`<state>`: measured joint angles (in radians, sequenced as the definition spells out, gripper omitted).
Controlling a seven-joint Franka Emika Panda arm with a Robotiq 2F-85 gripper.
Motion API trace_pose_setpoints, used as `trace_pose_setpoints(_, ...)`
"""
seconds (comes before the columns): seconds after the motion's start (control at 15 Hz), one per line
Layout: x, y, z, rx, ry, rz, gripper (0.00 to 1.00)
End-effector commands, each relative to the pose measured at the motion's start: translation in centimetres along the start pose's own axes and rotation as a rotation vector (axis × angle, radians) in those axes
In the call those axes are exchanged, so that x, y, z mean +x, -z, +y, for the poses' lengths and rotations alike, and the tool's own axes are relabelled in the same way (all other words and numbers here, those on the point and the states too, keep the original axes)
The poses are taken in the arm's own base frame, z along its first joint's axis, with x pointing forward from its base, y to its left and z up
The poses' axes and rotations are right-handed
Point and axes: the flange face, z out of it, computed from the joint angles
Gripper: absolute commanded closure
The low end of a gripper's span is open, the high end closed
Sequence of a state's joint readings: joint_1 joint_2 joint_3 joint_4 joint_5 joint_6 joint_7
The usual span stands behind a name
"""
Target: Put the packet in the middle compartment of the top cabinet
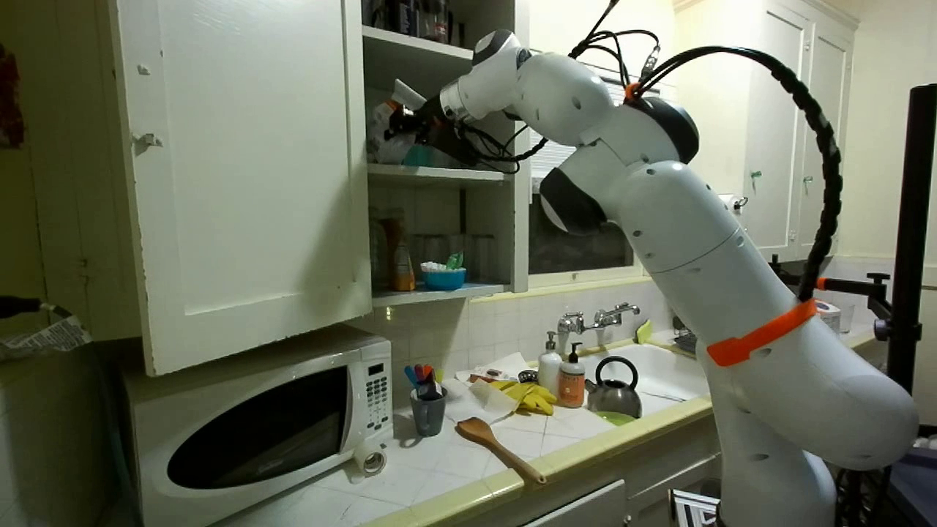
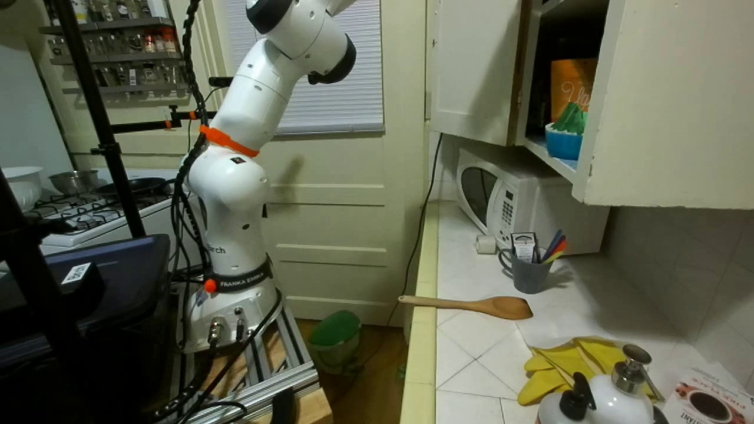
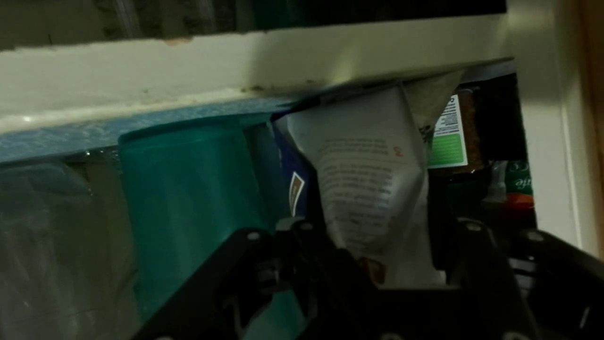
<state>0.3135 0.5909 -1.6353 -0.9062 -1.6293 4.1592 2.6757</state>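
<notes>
Dim wrist view, blurred print on the packet (image 3: 368,189), brighter exterior views, shadow across the cabinet door (image 1: 252,176)

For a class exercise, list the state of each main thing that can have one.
Packet: between the jaws, at the middle compartment
Jaws: apart; whether gripping, unclear
Cabinet door: open
Microwave door: shut
Wooden spoon: lying flat
Yellow gloves: unworn
Kettle: upright
Grey mug: upright
Door blind: lowered

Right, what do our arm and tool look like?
The arm is white and rounded, with dark joint caps and an orange band. Bundled black cables run outside it. A black collar reads FRANKA EMIKA in light letters. The tool is dark, with lighter bolt heads; any markings there are too dim to tell.
</notes>
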Motion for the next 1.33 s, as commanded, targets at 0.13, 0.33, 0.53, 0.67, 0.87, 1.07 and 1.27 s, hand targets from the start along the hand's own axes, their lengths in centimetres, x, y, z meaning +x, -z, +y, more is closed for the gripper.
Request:
trace_pose_setpoints(0.13, 0.0, -1.3, -2.5, -0.034, 0.07, 0.013, 0.74)
trace_pose_setpoints(0.33, -0.4, -2.2, -3.2, -0.047, 0.114, 0.02, 0.74)
trace_pose_setpoints(0.53, -0.8, -3.0, -3.4, -0.06, 0.142, 0.02, 0.74)
trace_pose_setpoints(0.67, -1.0, -3.3, -3.3, -0.067, 0.146, 0.019, 0.74)
trace_pose_setpoints(0.87, -0.9, -3.1, -3.1, -0.07, 0.152, 0.013, 0.23)
trace_pose_setpoints(1.07, -0.8, -2.6, -2.7, -0.082, 0.154, 0.007, 0.02)
trace_pose_setpoints(1.27, -0.5, -1.9, -2.4, -0.113, 0.173, -0.003, 0.0)
